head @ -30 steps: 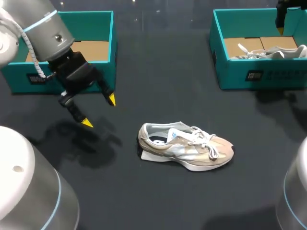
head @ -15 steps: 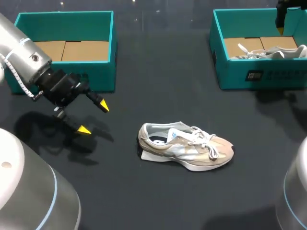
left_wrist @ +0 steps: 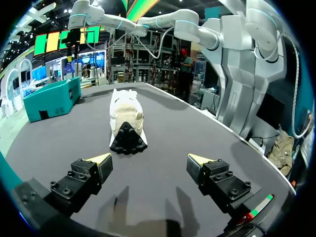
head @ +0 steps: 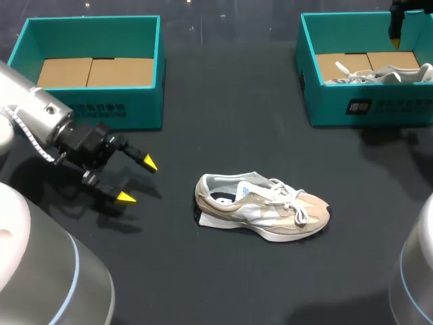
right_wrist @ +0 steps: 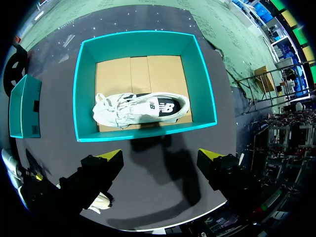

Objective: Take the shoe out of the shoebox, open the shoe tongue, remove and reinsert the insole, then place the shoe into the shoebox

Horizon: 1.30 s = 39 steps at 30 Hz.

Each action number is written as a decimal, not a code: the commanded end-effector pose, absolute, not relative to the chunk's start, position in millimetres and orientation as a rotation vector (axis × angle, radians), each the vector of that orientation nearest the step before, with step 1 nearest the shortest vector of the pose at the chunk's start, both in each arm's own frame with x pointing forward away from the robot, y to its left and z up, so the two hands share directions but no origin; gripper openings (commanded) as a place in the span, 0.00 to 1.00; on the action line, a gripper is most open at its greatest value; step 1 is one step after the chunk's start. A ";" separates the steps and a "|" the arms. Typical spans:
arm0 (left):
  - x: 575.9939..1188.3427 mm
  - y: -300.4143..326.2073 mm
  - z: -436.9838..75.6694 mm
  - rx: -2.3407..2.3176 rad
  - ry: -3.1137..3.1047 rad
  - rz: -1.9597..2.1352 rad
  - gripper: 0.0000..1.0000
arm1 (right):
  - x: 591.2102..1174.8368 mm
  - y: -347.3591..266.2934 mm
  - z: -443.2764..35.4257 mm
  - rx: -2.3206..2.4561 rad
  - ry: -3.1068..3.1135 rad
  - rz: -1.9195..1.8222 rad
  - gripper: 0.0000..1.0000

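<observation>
**Task item.** One shoe (head: 260, 215) was found lying on its sole just below the middle of the head view, toe towards the right of the frame and heel towards the left. It was out of both boxes. In the left wrist view the shoe (left_wrist: 126, 118) was seen straight ahead of the gripper, dark heel nearest.

**Grippers.** The left gripper (head: 135, 180) was held low at the left of the frame with its fingers spread and nothing between them – near the heel, not touching it. The right gripper (right_wrist: 160, 155) was likewise spread and empty, held above the right shoebox (head: 365, 105) in the upper right.

**Handling, as judged.** The shoe was assessed as light. The upper and tongue were taken to be soft and yielding, the sole and heel cup stiffer. The laces were noted lying loose over the tongue and were considered liable to snag. The heel collar or the flanks of the sole were judged the firmest places to be gripped. The insole was expected to be thin and floppy.

**Clearance.** Bare table (head: 223, 101) was recorded on all sides of the shoe, with both boxes well apart from it. The left shoebox (head: 101, 112), in the upper left, showed only its cardboard floor – room for the return. The right shoebox was occupied by a second shoe (head: 379, 73). The box walls were noted as upright edges to be cleared on entry.
</observation>
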State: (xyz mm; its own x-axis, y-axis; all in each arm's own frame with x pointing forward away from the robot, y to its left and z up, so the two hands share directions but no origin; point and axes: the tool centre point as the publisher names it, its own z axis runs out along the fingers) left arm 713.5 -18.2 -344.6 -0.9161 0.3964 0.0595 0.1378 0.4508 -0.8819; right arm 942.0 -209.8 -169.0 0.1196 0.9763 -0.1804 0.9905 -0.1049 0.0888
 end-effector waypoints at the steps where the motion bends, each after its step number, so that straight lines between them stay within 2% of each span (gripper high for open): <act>1: 714.3 -22.5 -353.0 -0.435 -2.412 1.514 1.00 | 942.4 -209.6 -169.1 2.203 1.965 -0.114 1.00; 6: 715.2 -27.2 -371.9 -0.286 -2.397 1.648 1.00 | 942.4 -209.6 -169.1 2.203 1.965 -0.114 1.00; 39: 710.9 -54.7 -381.1 -0.122 -2.480 1.771 1.00 | 942.4 -209.6 -169.1 2.203 1.965 -0.114 1.00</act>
